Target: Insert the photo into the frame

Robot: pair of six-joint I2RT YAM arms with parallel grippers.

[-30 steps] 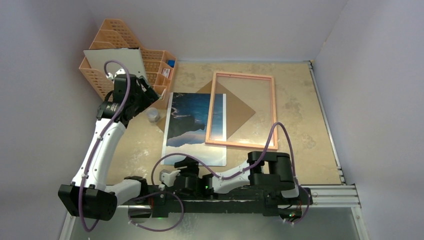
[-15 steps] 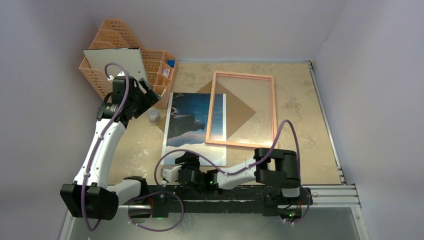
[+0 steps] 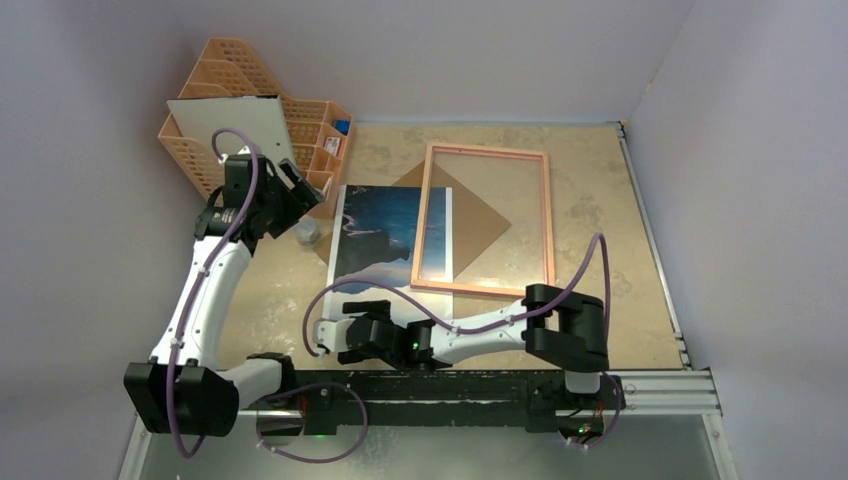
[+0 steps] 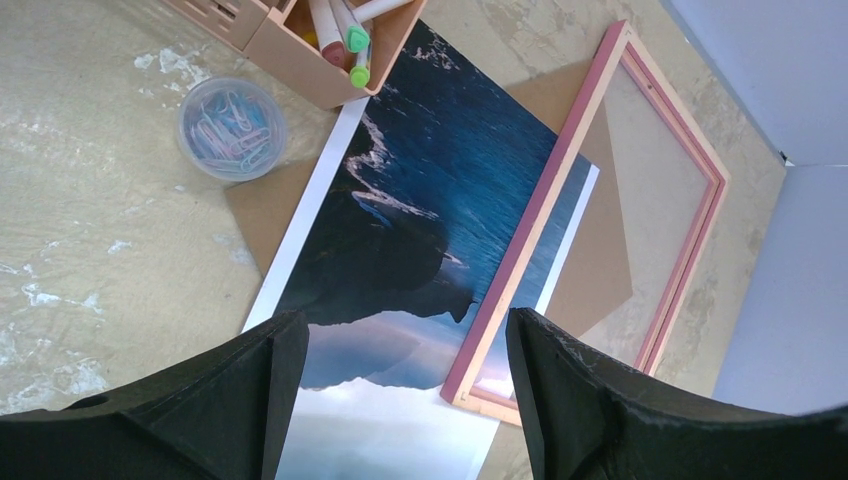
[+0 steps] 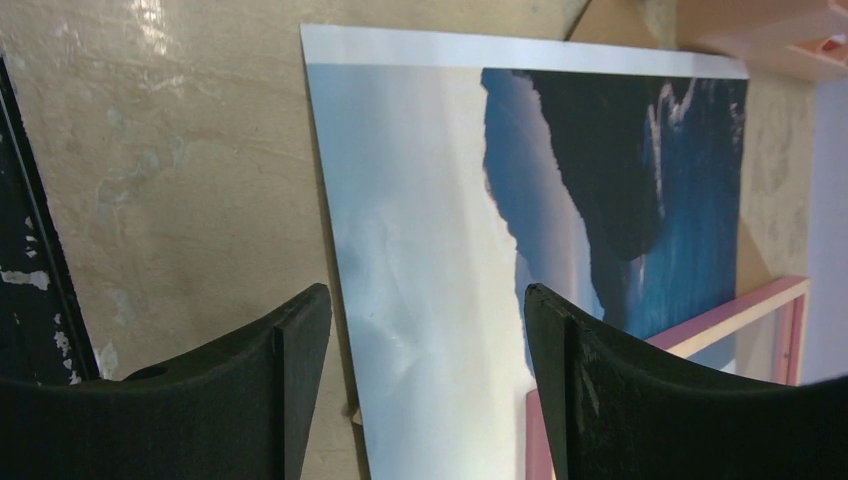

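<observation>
Two pincers, both with jaws apart and nothing in them. Farthest left, my left gripper hangs high beside the rack, looking down on the tub of clips and the photo's far half. Next comes the photo, face up on the table, its long side running away from me and its pale sky end nearest. My right gripper sits low at that near end, close to the left corner. Its fingers straddle the pale strip; I cannot tell whether they touch it. Right of that lies the frame, flat, its left rail resting across the photo's right margin. A brown board lies skewed beneath both.

I judge the step in hand to be picking the photo up. To do it well I would work one fingertip under the near-left corner, since the sheet lies flat on the table. I would close softly so the print does not crease. Then I would draw it left and toward me, so it slips from under the rail without dragging the frame along. My left gripper could hold the frame down meanwhile.

No brand, label or writing is readable anywhere. The pens in the rack show colour only.
</observation>
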